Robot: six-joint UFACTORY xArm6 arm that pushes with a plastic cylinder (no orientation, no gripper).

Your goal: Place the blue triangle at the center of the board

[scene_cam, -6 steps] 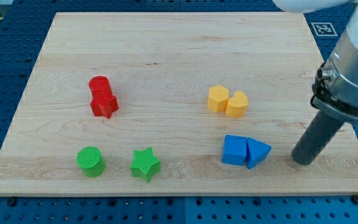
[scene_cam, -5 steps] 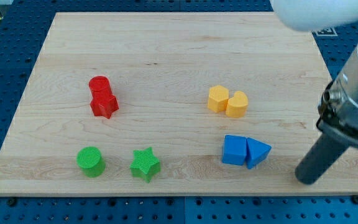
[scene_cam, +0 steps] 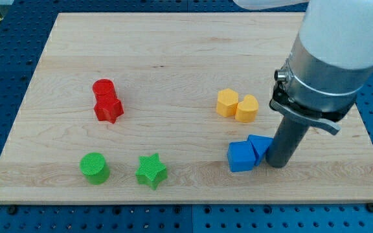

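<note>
The blue triangle (scene_cam: 259,145) lies low on the board's right half, pressed against the blue cube (scene_cam: 241,156) on its left. My tip (scene_cam: 276,163) touches the triangle's right side, and the rod hides part of it. The wooden board (scene_cam: 173,52) fills most of the view. Its middle is up and to the left of the blue pair.
A yellow hexagon (scene_cam: 226,102) and a yellow heart (scene_cam: 247,108) sit just above the blue blocks. A red cylinder (scene_cam: 103,88) and a red star (scene_cam: 108,109) stand at the left. A green cylinder (scene_cam: 94,167) and a green star (scene_cam: 151,171) are at bottom left.
My tip moved left from a spot just right of the blue blocks into the blue triangle. The triangle turned and slid left, nudging the blue cube slightly left and down.
</note>
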